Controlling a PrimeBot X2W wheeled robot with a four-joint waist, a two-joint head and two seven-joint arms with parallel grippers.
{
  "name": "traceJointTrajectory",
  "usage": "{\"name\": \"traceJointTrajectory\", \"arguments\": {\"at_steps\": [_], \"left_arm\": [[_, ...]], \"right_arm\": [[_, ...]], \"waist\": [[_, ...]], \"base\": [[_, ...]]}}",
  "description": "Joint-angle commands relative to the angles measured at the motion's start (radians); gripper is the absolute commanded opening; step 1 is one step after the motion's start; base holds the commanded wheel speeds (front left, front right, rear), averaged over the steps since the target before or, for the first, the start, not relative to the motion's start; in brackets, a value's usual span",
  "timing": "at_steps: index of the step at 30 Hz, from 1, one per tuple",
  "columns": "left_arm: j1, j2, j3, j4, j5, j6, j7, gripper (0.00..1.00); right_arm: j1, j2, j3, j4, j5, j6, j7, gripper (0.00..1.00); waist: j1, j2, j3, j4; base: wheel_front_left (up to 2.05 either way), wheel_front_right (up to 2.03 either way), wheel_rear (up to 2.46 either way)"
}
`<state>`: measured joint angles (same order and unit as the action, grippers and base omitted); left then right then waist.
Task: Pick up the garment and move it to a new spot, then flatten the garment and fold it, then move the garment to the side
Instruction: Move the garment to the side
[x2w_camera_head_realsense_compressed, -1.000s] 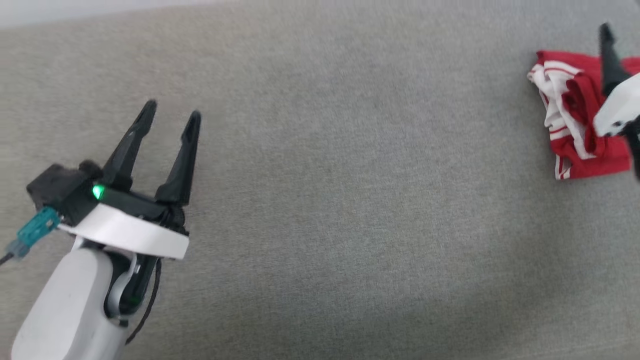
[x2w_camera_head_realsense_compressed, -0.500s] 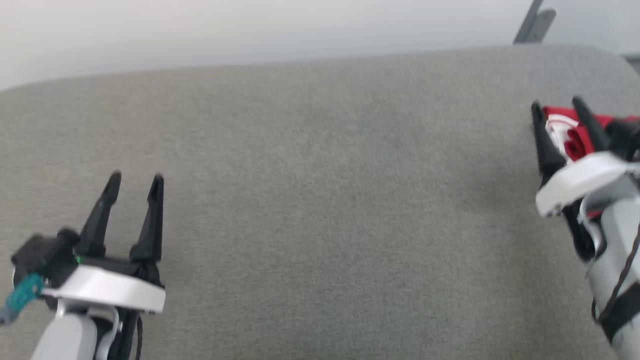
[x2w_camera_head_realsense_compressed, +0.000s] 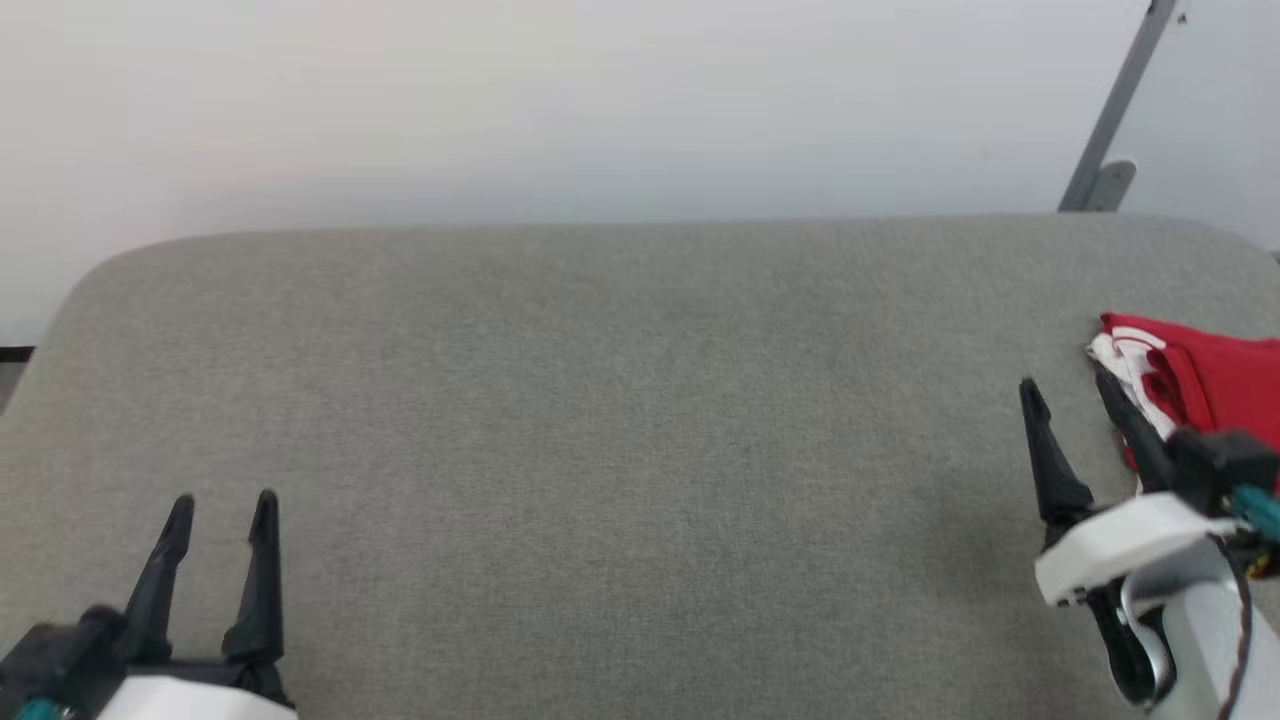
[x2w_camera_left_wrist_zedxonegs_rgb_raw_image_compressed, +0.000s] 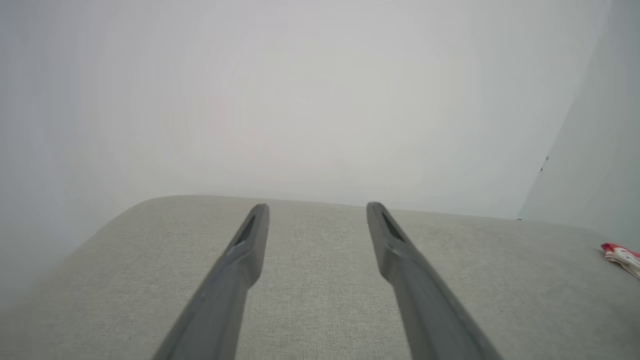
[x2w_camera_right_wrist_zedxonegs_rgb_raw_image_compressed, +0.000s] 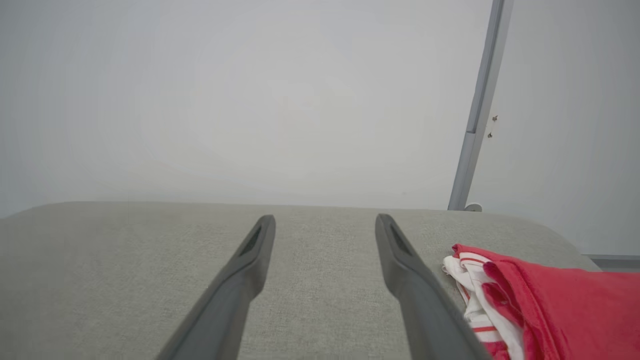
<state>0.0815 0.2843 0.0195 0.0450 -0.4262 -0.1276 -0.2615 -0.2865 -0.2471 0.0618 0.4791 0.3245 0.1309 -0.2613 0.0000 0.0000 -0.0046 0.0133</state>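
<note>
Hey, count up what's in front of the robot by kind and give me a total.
red garment: 1
grippers: 2 (left gripper, right gripper)
grey padded surface: 1
metal post: 1
Total: 5

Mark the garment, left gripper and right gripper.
garment (x2w_camera_head_realsense_compressed: 1215, 375), head view, on its red fabric.
left gripper (x2w_camera_head_realsense_compressed: 225, 498), head view, midway between its fingertips.
right gripper (x2w_camera_head_realsense_compressed: 1066, 385), head view, midway between its fingertips.
</note>
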Motion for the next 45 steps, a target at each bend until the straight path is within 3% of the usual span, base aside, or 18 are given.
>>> {"name": "traceJointTrajectory", "arguments": {"at_steps": [1,22,45], "left_arm": [[0.021,-0.004,0.014,-0.009,0.01,-0.003,-0.004,1.0],[0.139,-0.045,0.092,-0.062,0.0,-0.003,-0.004,1.0],[0.124,-0.067,0.069,-0.071,0.009,-0.003,-0.004,1.0]], "right_arm": [[0.029,0.009,-0.015,-0.022,-0.003,0.0,-0.003,1.0],[0.272,0.105,-0.153,-0.206,-0.057,0.0,-0.004,1.0],[0.34,0.164,-0.199,-0.272,-0.09,0.0,0.023,1.0]], "waist": [[0.0,0.0,-0.013,0.011],[0.0,0.0,-0.047,0.009],[0.0,0.0,-0.042,-0.004]], "base": [[0.0,0.0,0.0],[0.0,0.0,0.0],[0.0,0.0,0.0]]}}
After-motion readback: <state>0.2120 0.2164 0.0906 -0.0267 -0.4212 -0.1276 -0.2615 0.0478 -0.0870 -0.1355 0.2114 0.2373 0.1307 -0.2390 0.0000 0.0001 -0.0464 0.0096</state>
